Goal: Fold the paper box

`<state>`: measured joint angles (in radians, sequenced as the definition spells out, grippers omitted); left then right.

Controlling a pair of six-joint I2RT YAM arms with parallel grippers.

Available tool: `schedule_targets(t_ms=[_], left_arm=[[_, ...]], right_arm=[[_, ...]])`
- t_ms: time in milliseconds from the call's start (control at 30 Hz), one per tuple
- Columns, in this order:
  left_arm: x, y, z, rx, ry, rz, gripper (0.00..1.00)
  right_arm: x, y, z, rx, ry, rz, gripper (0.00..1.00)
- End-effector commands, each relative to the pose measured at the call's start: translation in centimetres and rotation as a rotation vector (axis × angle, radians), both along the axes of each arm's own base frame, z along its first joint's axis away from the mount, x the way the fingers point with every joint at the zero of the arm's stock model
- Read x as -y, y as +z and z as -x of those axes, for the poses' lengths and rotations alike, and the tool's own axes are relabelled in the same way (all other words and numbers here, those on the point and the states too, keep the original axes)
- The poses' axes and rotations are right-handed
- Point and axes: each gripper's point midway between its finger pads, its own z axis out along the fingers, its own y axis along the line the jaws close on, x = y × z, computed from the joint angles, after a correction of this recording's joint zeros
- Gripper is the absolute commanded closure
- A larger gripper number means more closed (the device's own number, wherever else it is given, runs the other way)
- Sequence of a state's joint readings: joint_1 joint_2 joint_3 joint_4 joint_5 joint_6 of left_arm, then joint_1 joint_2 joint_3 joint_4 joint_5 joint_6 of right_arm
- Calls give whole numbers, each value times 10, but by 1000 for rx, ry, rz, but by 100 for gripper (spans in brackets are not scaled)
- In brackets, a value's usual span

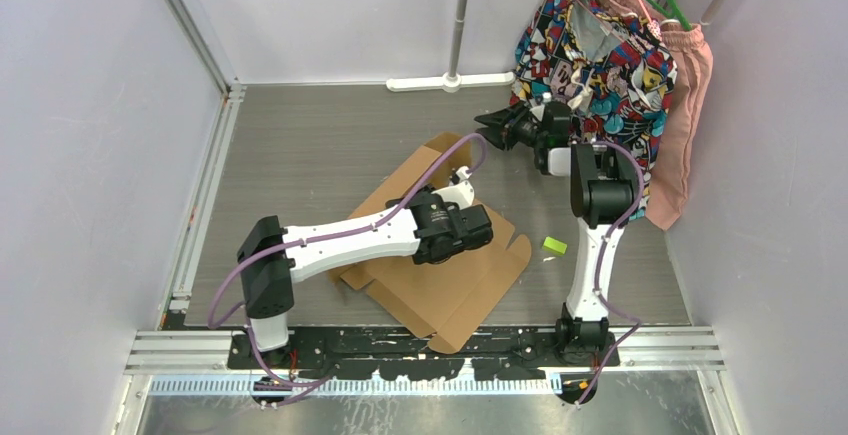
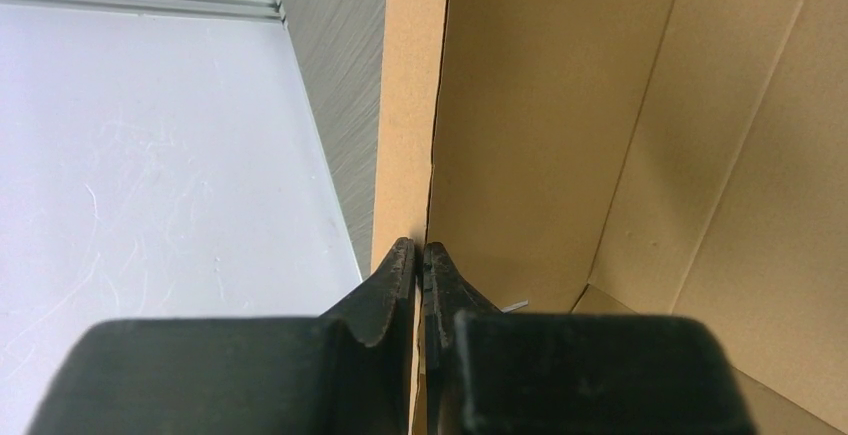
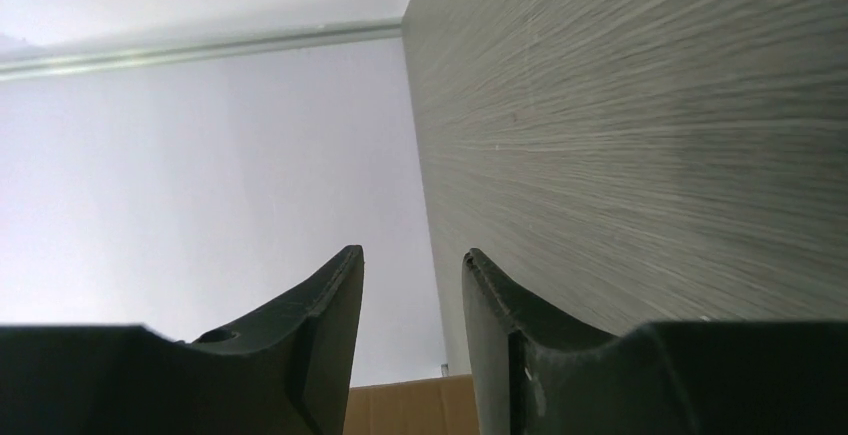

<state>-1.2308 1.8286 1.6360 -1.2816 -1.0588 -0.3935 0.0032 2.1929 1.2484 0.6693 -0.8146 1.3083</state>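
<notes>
Brown corrugated cardboard: the paper box lies mostly unfolded mid-table, just ahead of the arm bases, and its far flap seems lifted. It is likely light, stiff across panels and bends readily at the creases. Thin edges may crush or tear if pinched hard, so take flap edges near a crease. Left gripper is clenched on a raised panel edge, one finger on each side of the sheet. Right gripper hovers off the box's far corner, jaws parted, nothing between them. Open tabletop lies left and far. Patterned shirt hangs close behind the right arm, green scrap sits near the box's right edge, and walls hem both sides.
</notes>
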Motion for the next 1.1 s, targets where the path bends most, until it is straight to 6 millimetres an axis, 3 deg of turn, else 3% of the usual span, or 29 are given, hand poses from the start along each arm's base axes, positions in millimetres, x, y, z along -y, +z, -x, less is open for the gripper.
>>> schedule_targets(t_ms=[0, 200, 333, 667, 1067], left_arm=[[10, 8, -1, 30, 4, 52, 96], [12, 5, -1, 27, 3, 46, 96], [12, 3, 0, 24, 2, 44, 96], [13, -6, 0, 17, 7, 30, 96], [6, -5, -4, 19, 25, 60, 94]], right_arm=[[-36, 22, 5, 75, 135, -67, 53], [-77, 13, 26, 61, 258, -78, 53], [-93, 9, 46, 60, 308, -74, 53], [-95, 17, 80, 80, 319, -40, 54], [-103, 53, 96, 137, 345, -10, 55]])
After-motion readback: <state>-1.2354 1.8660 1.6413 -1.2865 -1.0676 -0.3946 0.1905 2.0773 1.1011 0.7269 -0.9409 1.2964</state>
